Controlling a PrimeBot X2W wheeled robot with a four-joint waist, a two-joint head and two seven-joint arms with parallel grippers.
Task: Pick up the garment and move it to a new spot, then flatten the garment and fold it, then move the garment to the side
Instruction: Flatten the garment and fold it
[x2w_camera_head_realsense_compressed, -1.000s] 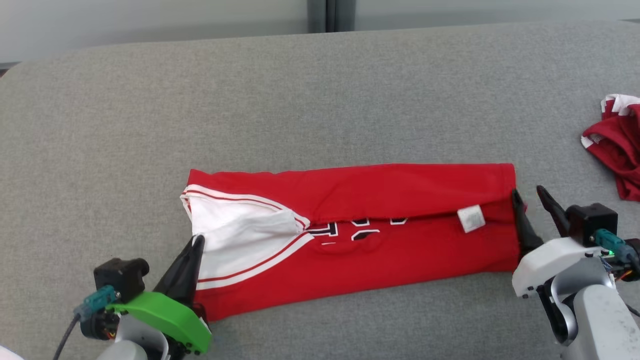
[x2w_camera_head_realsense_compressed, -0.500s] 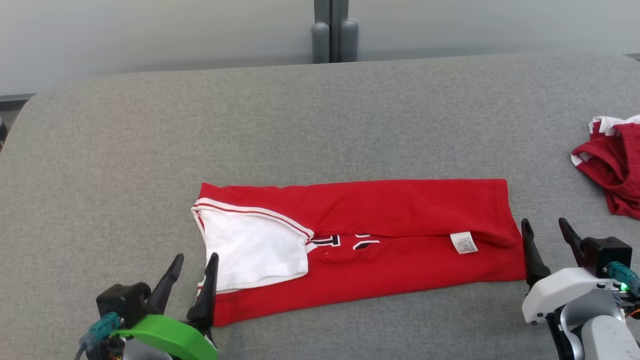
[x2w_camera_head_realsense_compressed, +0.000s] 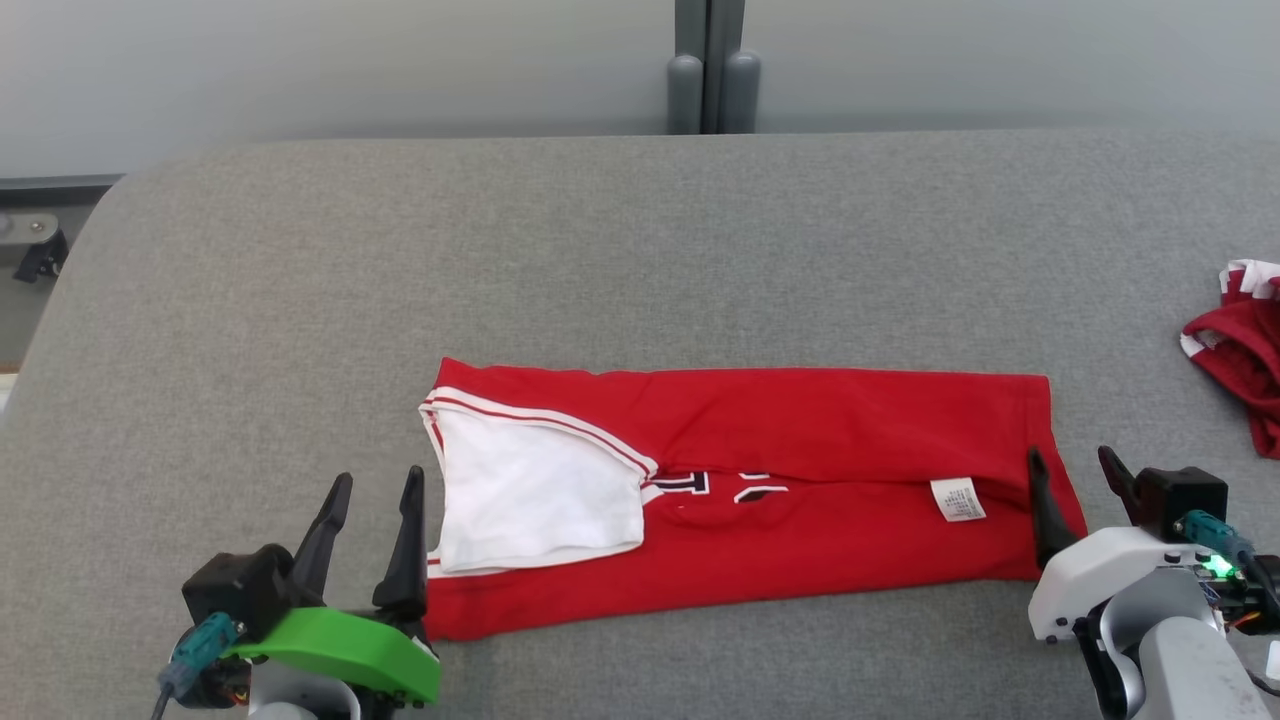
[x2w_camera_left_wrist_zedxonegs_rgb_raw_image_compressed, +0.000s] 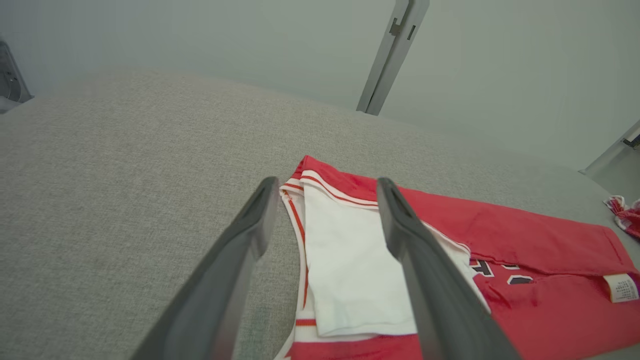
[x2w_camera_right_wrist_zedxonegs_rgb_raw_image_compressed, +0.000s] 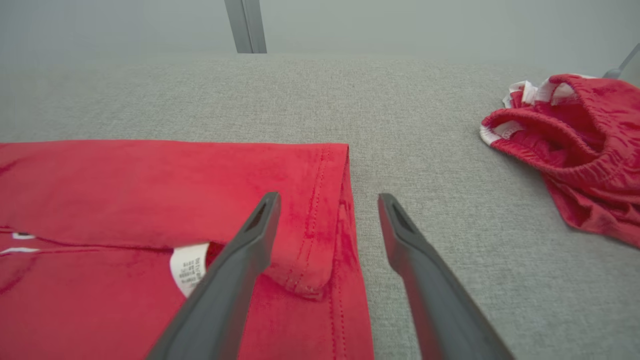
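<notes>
Left end effector (x2w_camera_head_realsense_compressed: 378, 480) and right end effector (x2w_camera_head_realsense_compressed: 1069, 456) gape empty; limp red-and-white fabric jersey (x2w_camera_head_realsense_compressed: 850, 420) should suit pinching at corners.

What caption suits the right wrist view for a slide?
Right gripper, open, straddling folded jersey edge; second red garment lies apart.

The head view looks forward and down from high up onto the grey fabric-covered surface (x2w_camera_head_realsense_compressed: 640, 250). It takes in the whole folded red jersey with white trim (x2w_camera_head_realsense_compressed: 800, 430) at centre and a crumpled red garment (x2w_camera_head_realsense_compressed: 1235, 350) at 3 o'clock.

The left wrist view sits low and close, looking along the left gripper (x2w_camera_left_wrist_zedxonegs_rgb_raw_image_compressed: 326, 182) at the jersey's white-panelled end, at 5 o'clock.

The right wrist view is equally low, looking along the right gripper (x2w_camera_right_wrist_zedxonegs_rgb_raw_image_compressed: 328, 197) at the hemmed end, at 8 o'clock.

All three views share the jersey's small white label (x2w_camera_head_realsense_compressed: 958, 499).
</notes>
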